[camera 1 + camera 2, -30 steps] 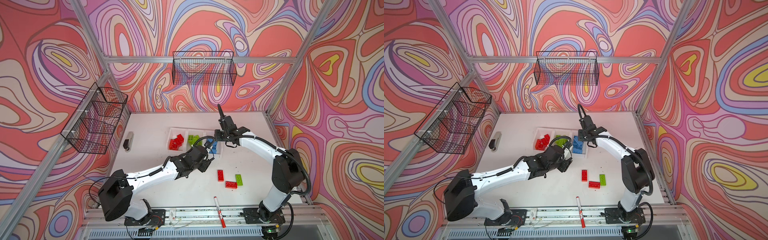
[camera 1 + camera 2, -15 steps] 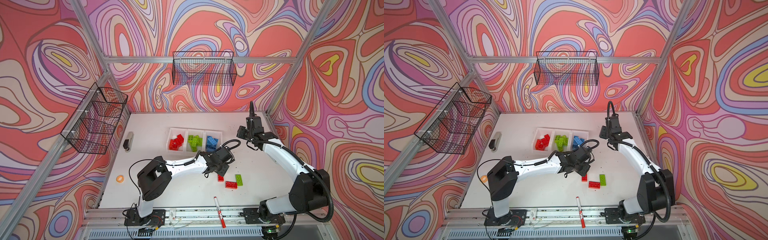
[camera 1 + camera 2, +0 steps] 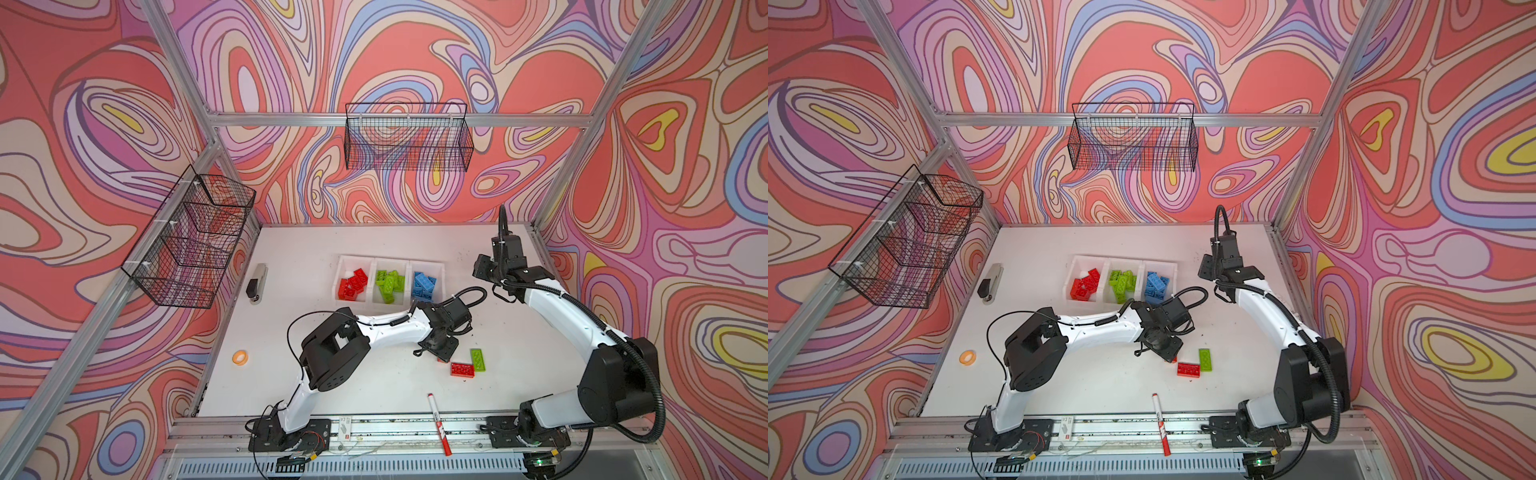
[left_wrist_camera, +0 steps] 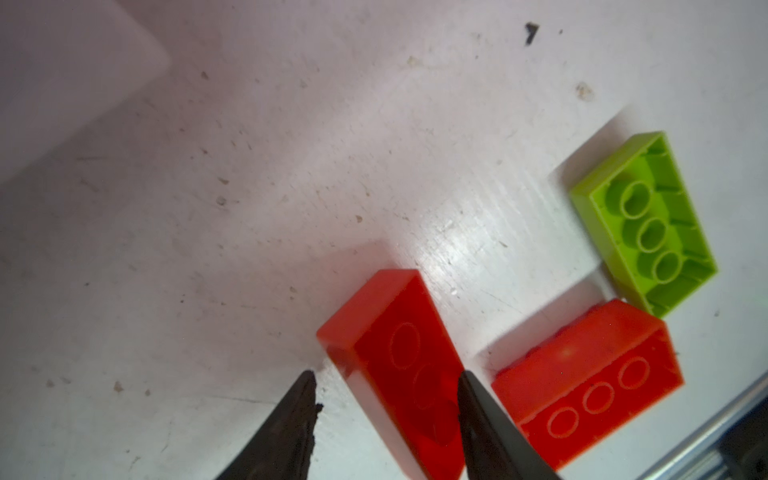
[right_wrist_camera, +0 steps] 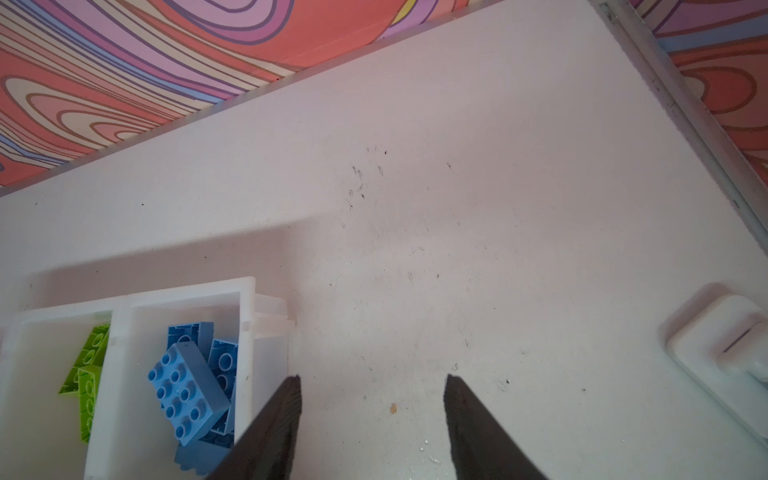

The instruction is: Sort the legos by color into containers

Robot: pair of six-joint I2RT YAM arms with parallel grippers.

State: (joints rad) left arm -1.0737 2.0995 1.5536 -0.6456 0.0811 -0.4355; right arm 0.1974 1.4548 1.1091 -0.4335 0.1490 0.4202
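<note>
Three joined white containers sit mid-table, holding red legos, lime green legos and light blue legos. Three loose bricks lie nearer the front. My left gripper is low over a red brick and open. The fingers straddle this brick, with a gap on one side. Beside it lie a second red brick and a green brick, underside up. My right gripper hangs open and empty over bare table, just right of the blue container.
A red-and-white marker pen lies at the front edge. A grey stapler-like tool and an orange tape ring lie on the left. Black mesh baskets hang on the back wall and the left wall.
The left arm swung from the containers down to the loose bricks and narrowed its jaws around a red one. The right arm drew away from the blue container, rightward and back.
</note>
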